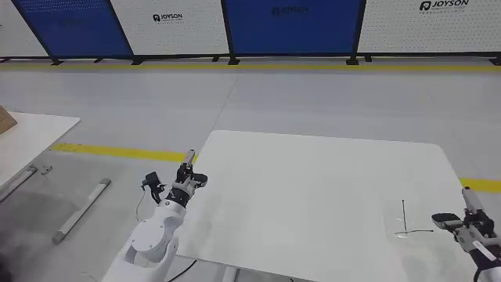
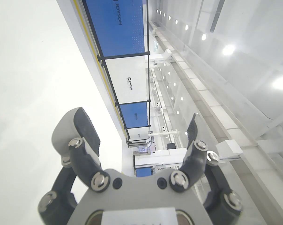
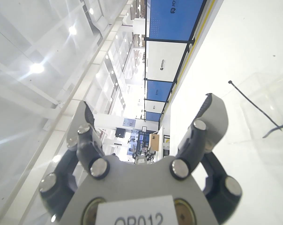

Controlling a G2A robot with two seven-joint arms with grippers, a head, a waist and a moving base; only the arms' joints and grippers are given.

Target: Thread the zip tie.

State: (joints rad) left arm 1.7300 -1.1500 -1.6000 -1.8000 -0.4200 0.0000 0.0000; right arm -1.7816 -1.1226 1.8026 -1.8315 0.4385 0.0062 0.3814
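print: dark logo with wordmark, one per board | on: far white pegboard panel (image 1: 167,14), far blue panel (image 1: 291,9), far-right white panel (image 1: 443,5) | also: white label (image 3: 135,211) bearing dark letters and digits, partly cut off, on right arm's wrist plate (image 3: 136,183)

Grey-and-black two-fingered left end effector (image 2: 139,122) spread wide, empty, matching right end effector (image 3: 147,105) likewise, both rolled sideways, pointing forward

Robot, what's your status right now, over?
Left gripper open, empty, at the table edge. Right gripper open, empty, near the zip tie. Zip tie flat on the table, untouched. A second black strand crosses its end.
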